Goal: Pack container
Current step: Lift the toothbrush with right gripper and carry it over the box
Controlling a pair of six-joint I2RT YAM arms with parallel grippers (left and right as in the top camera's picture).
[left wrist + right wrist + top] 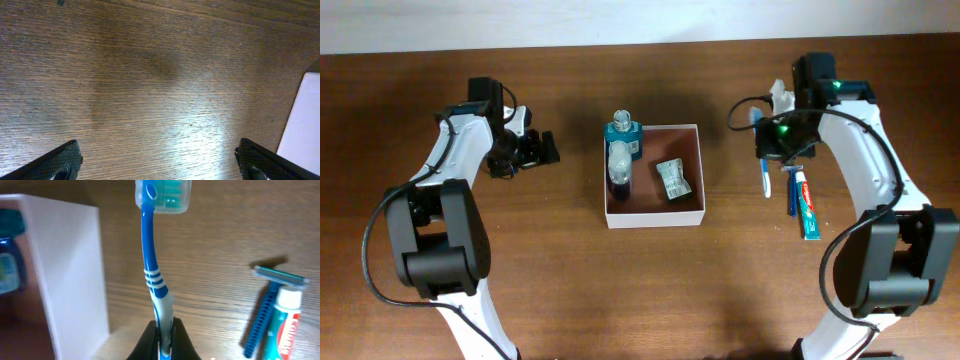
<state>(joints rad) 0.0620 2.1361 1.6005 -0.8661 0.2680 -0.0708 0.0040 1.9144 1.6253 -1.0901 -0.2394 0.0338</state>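
The container is a square white-walled box with a reddish-brown inside at the table's middle. It holds a teal bottle, a dark blue bottle and a small packet. My right gripper is shut on the handle of a blue-and-white toothbrush, just right of the container. In the right wrist view the gripper pinches the toothbrush beside the container's white wall. My left gripper is open and empty over bare wood, left of the container; its fingers are spread wide.
A blue razor and a toothpaste tube lie right of the toothbrush; both also show in the right wrist view, razor and tube. A small white part of my arm sits behind the right gripper. The container's wall edges the left wrist view.
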